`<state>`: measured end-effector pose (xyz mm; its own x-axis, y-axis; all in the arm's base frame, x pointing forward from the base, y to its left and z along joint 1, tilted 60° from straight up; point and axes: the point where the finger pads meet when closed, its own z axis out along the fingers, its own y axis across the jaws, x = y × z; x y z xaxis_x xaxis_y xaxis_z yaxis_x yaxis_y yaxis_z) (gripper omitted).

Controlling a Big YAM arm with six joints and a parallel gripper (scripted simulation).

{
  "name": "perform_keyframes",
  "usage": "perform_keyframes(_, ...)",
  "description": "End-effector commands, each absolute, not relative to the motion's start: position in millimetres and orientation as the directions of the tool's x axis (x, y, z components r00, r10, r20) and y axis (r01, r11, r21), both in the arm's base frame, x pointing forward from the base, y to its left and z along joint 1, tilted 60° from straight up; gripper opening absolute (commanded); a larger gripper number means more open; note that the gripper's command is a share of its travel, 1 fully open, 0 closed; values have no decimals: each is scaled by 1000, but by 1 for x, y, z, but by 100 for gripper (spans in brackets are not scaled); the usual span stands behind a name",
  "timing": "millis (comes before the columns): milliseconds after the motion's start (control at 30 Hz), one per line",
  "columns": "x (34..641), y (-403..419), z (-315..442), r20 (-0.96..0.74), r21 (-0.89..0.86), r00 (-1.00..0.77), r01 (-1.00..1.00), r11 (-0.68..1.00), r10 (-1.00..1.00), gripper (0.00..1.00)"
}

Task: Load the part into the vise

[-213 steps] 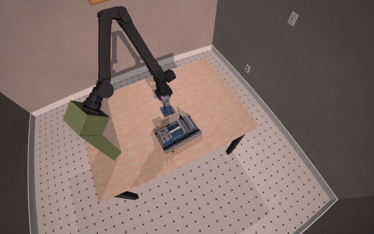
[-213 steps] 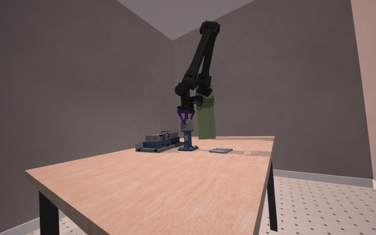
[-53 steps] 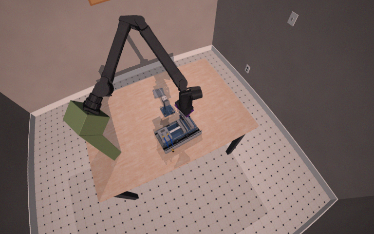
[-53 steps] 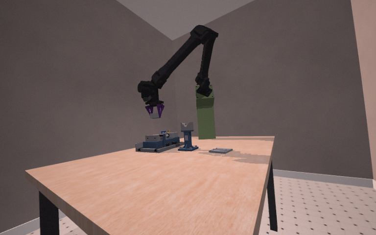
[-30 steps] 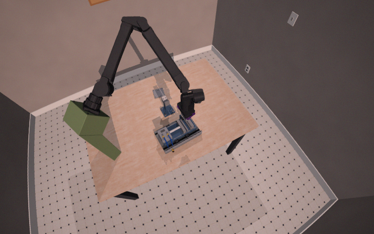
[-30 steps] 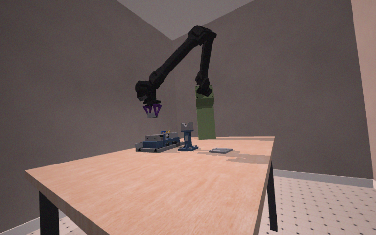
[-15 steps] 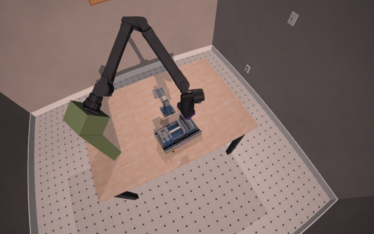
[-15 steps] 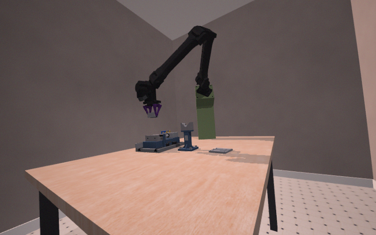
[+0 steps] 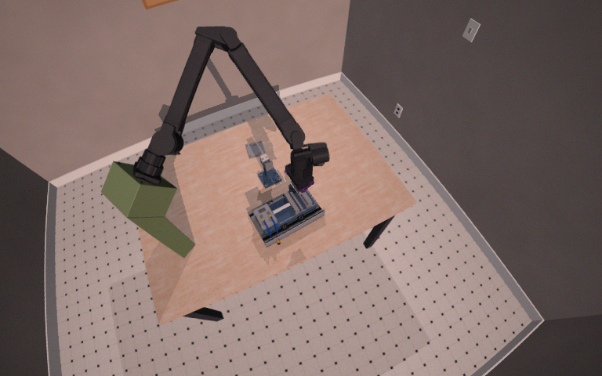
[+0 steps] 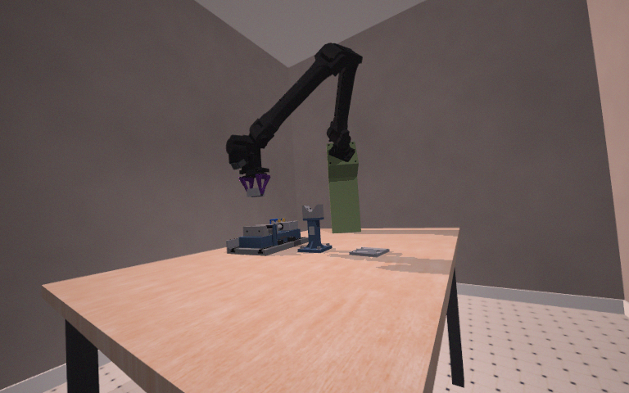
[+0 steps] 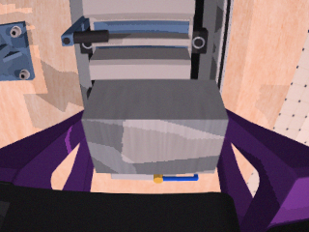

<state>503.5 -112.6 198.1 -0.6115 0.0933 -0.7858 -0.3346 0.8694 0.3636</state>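
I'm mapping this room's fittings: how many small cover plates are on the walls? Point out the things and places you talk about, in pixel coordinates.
2 visible, both on the dark wall: a switch plate (image 9: 475, 25) higher up, and a socket plate (image 9: 398, 110) nearer the floor. Others may be out of view.

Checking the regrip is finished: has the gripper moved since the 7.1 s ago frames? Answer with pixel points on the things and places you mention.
Yes. In the exterior view, the gripper (image 10: 255, 191) (image 11: 154, 115) went from directly above the V-block (image 10: 312, 212) to left of it, over the vise (image 10: 264, 236).
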Motion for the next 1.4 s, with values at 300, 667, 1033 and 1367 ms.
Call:
perform_keyframes(300, 503, -131, 204, -782, 375, -610, -300, 877, 125, 0)
perform_keyframes(667, 509, -132, 205, -793, 362, -597, -303, 881, 120, 0)
perform_keyframes(1033, 520, -110, 199, -789, 367, -605, -330, 870, 104, 0)
perform_keyframes(1367, 528, -105, 191, -786, 371, -609, -328, 869, 106, 0)
